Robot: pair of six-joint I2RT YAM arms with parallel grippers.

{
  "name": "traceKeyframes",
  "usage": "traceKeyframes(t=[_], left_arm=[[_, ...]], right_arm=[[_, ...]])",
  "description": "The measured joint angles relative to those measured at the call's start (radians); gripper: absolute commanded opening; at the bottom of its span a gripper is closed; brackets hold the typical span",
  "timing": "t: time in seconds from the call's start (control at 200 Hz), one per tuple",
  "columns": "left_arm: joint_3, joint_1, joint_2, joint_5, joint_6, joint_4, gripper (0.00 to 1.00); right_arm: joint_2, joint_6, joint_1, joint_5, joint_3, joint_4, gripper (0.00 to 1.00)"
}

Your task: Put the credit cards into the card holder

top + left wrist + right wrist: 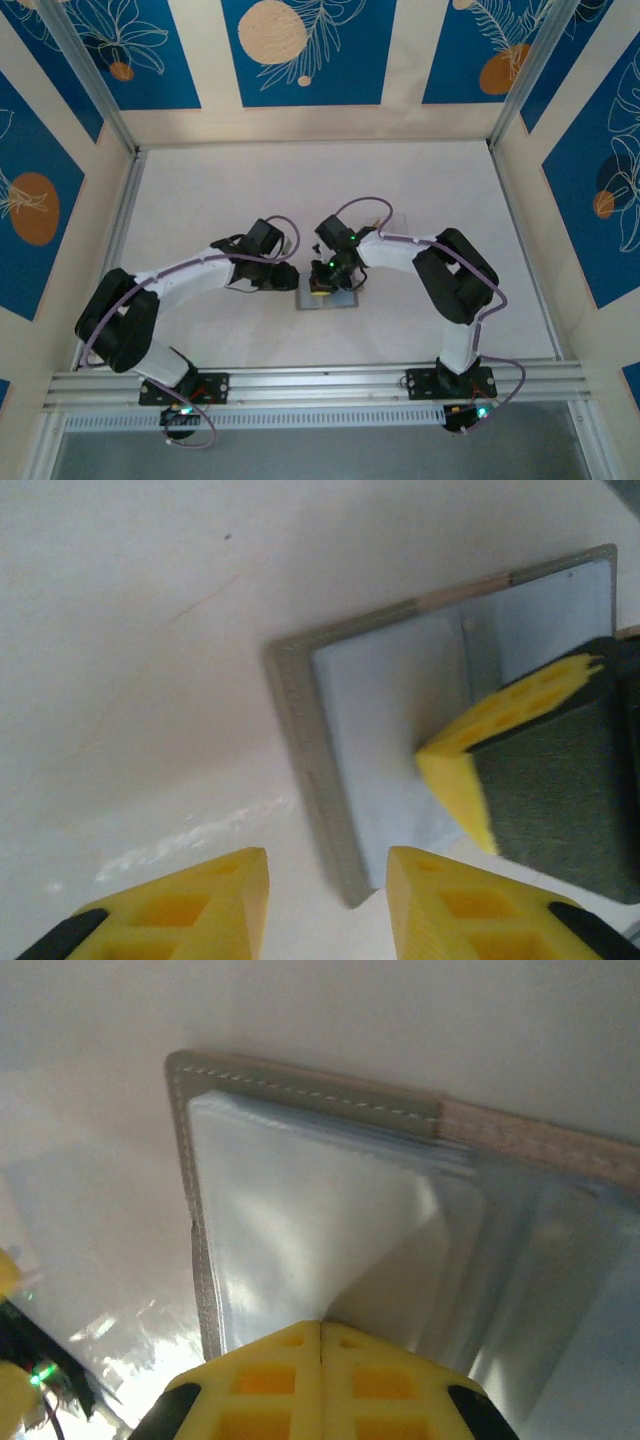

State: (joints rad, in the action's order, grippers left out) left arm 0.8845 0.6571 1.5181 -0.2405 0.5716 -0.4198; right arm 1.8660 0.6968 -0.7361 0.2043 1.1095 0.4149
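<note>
The card holder lies open on the white table between both arms, a grey stitched border round a pale bluish inside. My right gripper is shut, and its yellow tips rest on that pale inside; one of its fingers shows in the left wrist view. My left gripper stands open just left of the holder, the holder's near corner lying in the gap without touching either finger. The credit cards are hidden: I cannot tell whether the pale sheet under the right tips is a card or lining.
A tan strip runs along part of the holder's far edge. Blue patterned walls enclose the table on three sides, with an aluminium rail along the near edge. The two grippers nearly touch each other.
</note>
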Motion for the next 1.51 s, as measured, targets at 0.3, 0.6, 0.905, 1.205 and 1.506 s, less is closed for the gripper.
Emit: traceKeyframes(t=[0.3, 0.6, 0.905, 1.205, 1.506], left_arm=[[0.019, 0.015, 0.104, -0.022, -0.007, 0.039, 0.28], [0.113, 0.039, 0.153, -0.022, -0.033, 0.042, 0.17], [0.138, 0.045, 0.253, -0.025, -0.032, 0.061, 0.14], [0.123, 0.048, 0.26, -0.026, -0.031, 0.11, 0.14], [0.109, 0.048, 0.259, -0.041, -0.028, 0.147, 0.14]], right_arm=[[-0.065, 0.021, -0.014, -0.075, 0.014, 0.046, 0.01], [-0.237, -0.002, 0.055, -0.204, 0.069, 0.233, 0.06], [-0.228, -0.078, 0.292, -0.384, 0.137, 0.372, 0.21], [-0.058, -0.126, 0.369, -0.494, 0.293, 0.411, 0.21], [0.065, -0.15, 0.354, -0.634, 0.396, 0.469, 0.23]])
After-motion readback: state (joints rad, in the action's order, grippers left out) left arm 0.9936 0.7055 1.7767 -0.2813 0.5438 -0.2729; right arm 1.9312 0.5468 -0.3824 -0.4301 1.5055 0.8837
